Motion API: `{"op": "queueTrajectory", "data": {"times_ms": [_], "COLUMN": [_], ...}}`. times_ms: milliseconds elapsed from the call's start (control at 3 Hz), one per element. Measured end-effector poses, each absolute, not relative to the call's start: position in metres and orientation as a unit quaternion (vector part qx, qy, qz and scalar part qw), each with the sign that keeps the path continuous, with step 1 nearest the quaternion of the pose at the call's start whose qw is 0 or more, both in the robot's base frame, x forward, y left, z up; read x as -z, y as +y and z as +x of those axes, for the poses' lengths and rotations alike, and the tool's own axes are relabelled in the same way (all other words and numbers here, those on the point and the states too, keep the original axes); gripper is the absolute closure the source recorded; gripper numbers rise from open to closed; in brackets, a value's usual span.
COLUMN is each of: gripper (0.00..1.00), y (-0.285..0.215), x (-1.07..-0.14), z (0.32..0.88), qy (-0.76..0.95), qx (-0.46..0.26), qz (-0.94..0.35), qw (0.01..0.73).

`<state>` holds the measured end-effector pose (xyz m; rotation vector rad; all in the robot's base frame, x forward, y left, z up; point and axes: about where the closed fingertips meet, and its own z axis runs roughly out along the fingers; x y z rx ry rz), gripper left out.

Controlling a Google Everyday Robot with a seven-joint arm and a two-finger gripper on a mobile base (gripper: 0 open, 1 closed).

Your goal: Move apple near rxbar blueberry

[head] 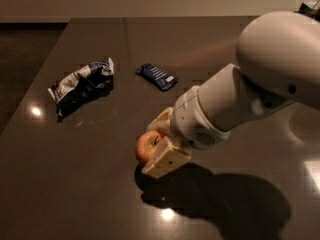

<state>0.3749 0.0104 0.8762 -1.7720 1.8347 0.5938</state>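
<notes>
While hand (154,149) pinches apple (144,146), rxbar blueberry (157,77) lies beyond, chip bag (82,84) left of it.

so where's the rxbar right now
In the camera view the rxbar blueberry lies on the table, right of the chip bag, beyond the apple held in the gripper.

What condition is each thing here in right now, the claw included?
claw: closed around the apple, low over the table, front centre.
apple: whole, gripped between the claw's fingers; cannot tell if it is lifted.
rxbar blueberry: wrapped, lying flat, apart from the apple.
chip bag: crumpled, lying flat.
</notes>
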Motion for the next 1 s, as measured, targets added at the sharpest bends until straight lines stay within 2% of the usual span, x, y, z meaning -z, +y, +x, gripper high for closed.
{"op": "queueTrajectory", "data": {"times_ms": [333, 1000], "gripper": [1.00, 1.00], "y": [-0.0001, -0.0040], "x": [-0.8978, -0.8997], "z": [0.4027, 0.4102], "qy": [0.691, 0.704], "qx": [-0.201, -0.187], "qz": [-0.634, -0.618], "qw": [0.281, 0.297]}}
